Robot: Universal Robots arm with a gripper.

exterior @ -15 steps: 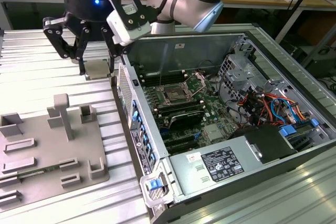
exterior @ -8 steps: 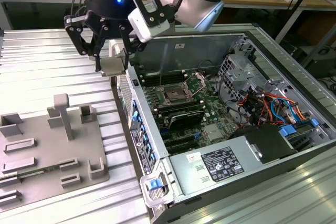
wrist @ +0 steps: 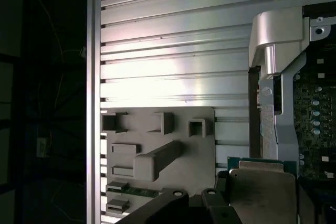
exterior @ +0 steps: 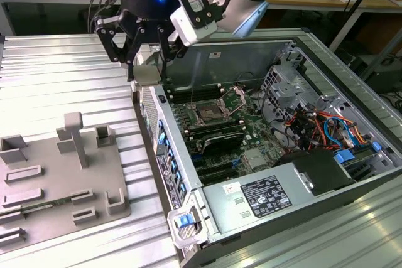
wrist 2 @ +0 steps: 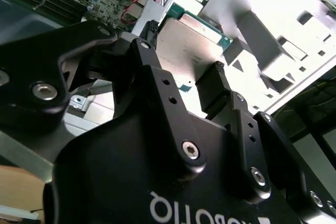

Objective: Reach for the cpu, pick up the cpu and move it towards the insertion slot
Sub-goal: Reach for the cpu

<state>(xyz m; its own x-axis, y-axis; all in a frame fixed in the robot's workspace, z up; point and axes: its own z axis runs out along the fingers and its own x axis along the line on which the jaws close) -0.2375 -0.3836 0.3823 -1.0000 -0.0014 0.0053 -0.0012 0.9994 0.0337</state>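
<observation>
In the exterior view, the gripper point(exterior: 146, 73) is hanging over the far end of the computer case's point(exterior: 182, 174) left wall, pinching the cpu point(exterior: 146, 78) between its fingers; the insertion slot point(exterior: 209, 115) is lying toward four o'clock of it, well apart, and the grey tray point(exterior: 38, 211) toward seven o'clock. In the second wrist view, black fingers point(wrist 2: 210, 90) are clamping the cpu's point(wrist 2: 189, 40) edges. In the first wrist view, the cpu point(wrist: 261, 190) is sitting above the case wall, beside the tray point(wrist: 199, 156).

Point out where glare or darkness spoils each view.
Exterior view: the ribbed metal table glares white. Second wrist view: blown-out white past the cpu in the gripper. First wrist view: a dark band beside the grey tray.
</observation>
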